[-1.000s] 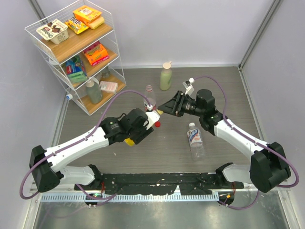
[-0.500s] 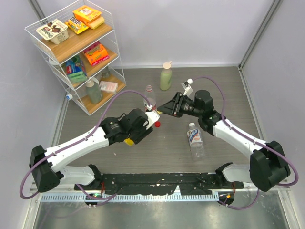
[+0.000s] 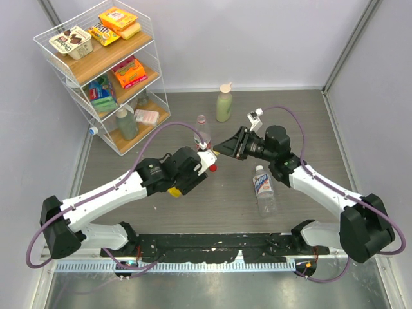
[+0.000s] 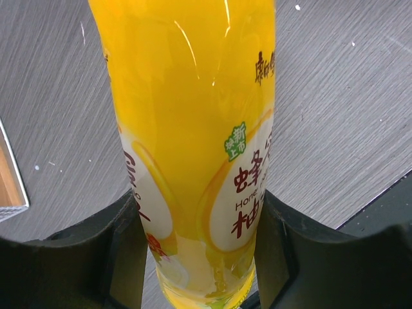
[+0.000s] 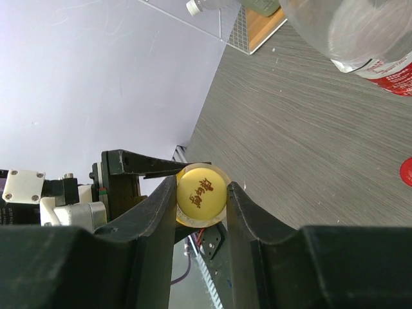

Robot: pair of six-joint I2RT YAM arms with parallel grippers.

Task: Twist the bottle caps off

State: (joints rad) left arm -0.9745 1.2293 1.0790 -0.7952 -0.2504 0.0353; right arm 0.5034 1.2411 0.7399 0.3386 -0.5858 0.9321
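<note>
My left gripper (image 4: 198, 225) is shut on the lower body of a yellow juice bottle (image 4: 193, 116), held tilted above the table; its yellow base (image 3: 174, 191) shows under the left gripper (image 3: 192, 175). My right gripper (image 5: 201, 188) is shut on the bottle's yellow cap (image 5: 201, 193), both fingers pressed to its rim, and appears as the right gripper (image 3: 219, 150) at the bottle's neck. A red cap (image 3: 212, 167) lies loose on the table just below. A water bottle (image 3: 264, 190) lies on its side with its pale cap (image 3: 258, 168) on.
A clear bottle (image 3: 203, 129) stands behind the grippers, and its upper body shows large in the right wrist view. A pale green bottle (image 3: 223, 104) with a beige cap stands at the back. A wire shelf (image 3: 103, 71) of snacks fills the back left.
My right gripper has shut on the yellow cap and its wrist has shifted slightly right. The left arm and the bottle have stayed where they were.
</note>
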